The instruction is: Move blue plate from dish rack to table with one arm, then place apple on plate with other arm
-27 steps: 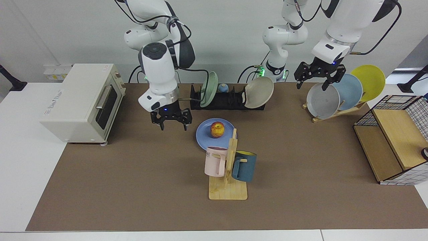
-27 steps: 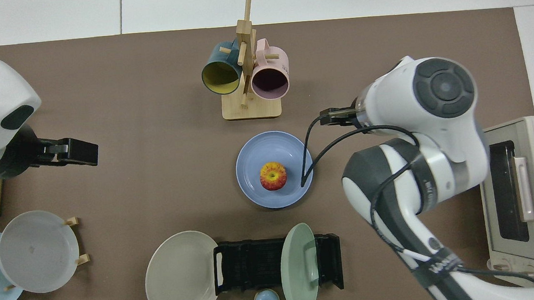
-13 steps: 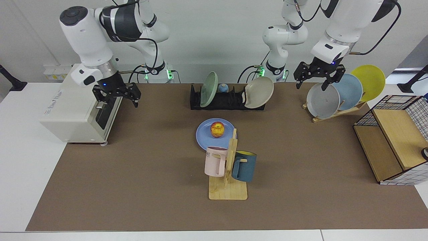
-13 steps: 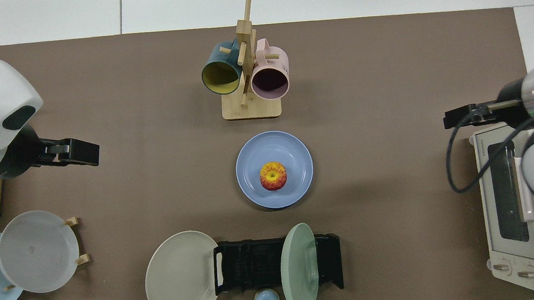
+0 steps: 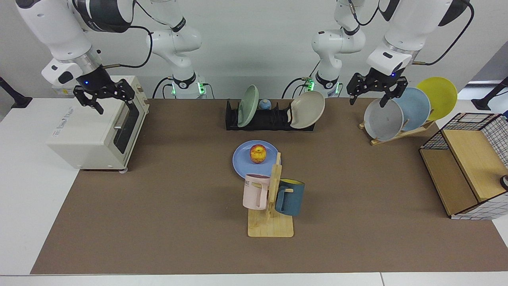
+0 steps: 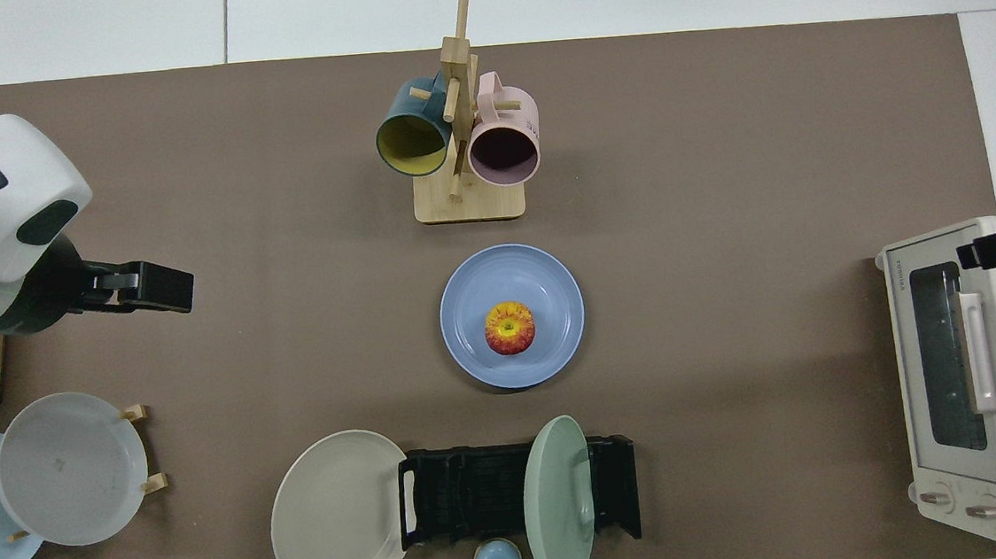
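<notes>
Apple (image 5: 258, 153) sits in the blue plate (image 5: 243, 161), flat on the brown counter (image 5: 166, 206) just behind the mug tree (image 5: 273, 198). Dish rack (image 5: 270, 118) beyond. Right tool (image 5: 104, 99) spread, empty, above the toaster oven (image 5: 95, 127). Left tool (image 5: 375, 92) spread, empty, above the counter in front of the grey plate (image 5: 383, 119).

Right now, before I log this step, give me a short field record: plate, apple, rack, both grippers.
blue plate: flat on the table, between the dish rack and the wooden mug tree
apple: on the blue plate, near its centre
dish rack: holds a green plate and a beige plate
right gripper: open, empty, above the toaster oven
left gripper: open, empty, above the table in front of the grey plate on the wooden plate stand
task state: both placements look done
</notes>
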